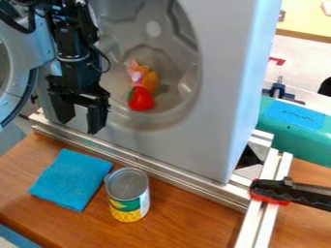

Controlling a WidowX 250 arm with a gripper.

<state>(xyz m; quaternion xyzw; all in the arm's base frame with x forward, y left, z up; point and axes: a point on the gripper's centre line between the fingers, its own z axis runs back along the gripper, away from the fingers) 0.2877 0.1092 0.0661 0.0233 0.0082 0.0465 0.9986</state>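
Observation:
The black gripper (81, 118) hangs at the left, in front of the grey machine's drum opening and above the metal rail. Its two fingers stand apart with nothing between them. Inside the drum, to its right, lie a red pepper (141, 99) and an orange and pink toy (144, 77) just behind the pepper. On the wooden table below lies a folded blue cloth (71, 179). A can with corn on its label (128, 194) stands upright close to the cloth's right side.
The grey machine (223, 87) has its round door (14, 63) swung out at the left. A metal rail (161, 169) runs along its base. A black and red clamp (291, 193) sits at the right, with a teal object (297, 140) behind.

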